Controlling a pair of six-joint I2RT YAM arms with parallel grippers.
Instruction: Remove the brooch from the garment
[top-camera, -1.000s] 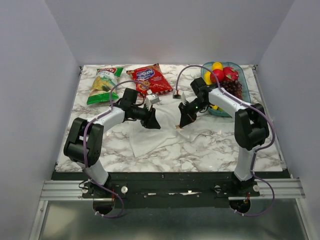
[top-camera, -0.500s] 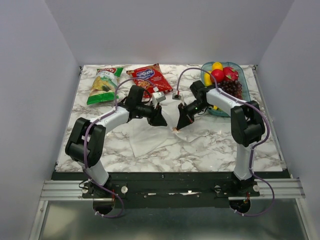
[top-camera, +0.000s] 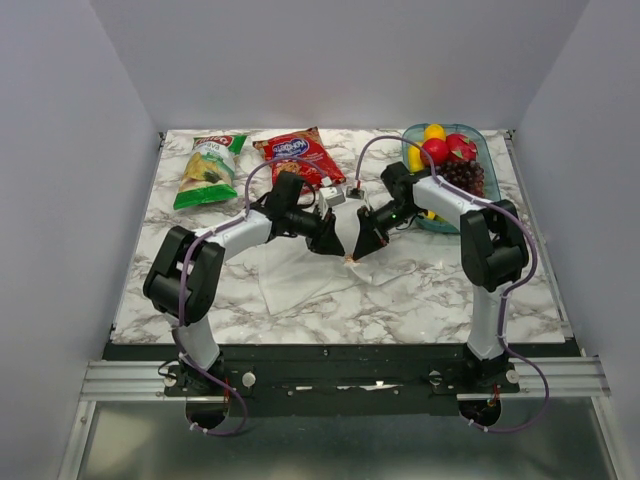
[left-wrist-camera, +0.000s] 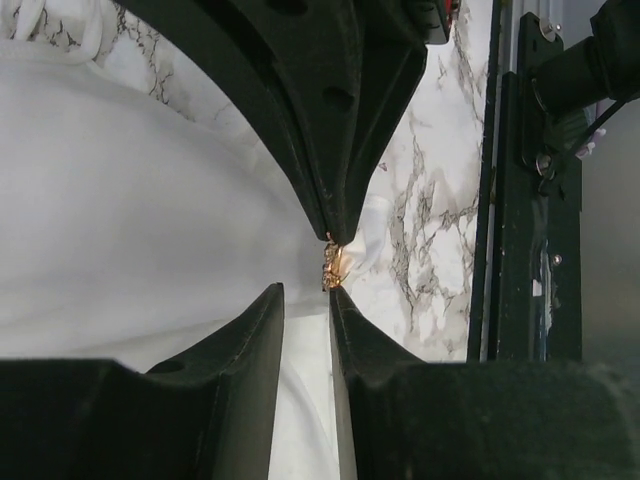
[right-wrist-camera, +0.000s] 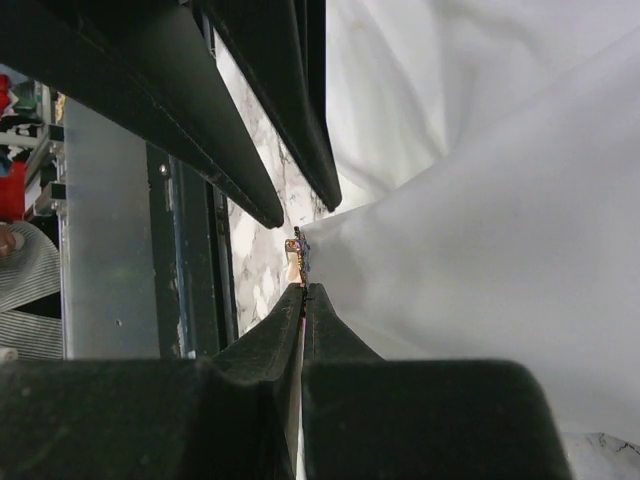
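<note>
Near the centre of the surface: my right end effector, pressed together on a raised fold of the garment, presents the brooch at its tips. My left end effector, narrowly spread and gripping nothing, faces the brooch, just short of it. Progress: fold lifted, brooch exposed; not yet grasped, not yet pulled free. Room: the two arms meet tip to tip, leaving little slack between them; the green bag and red bag by the far edge and the fruit bowl in the far right corner lie well apart
</note>
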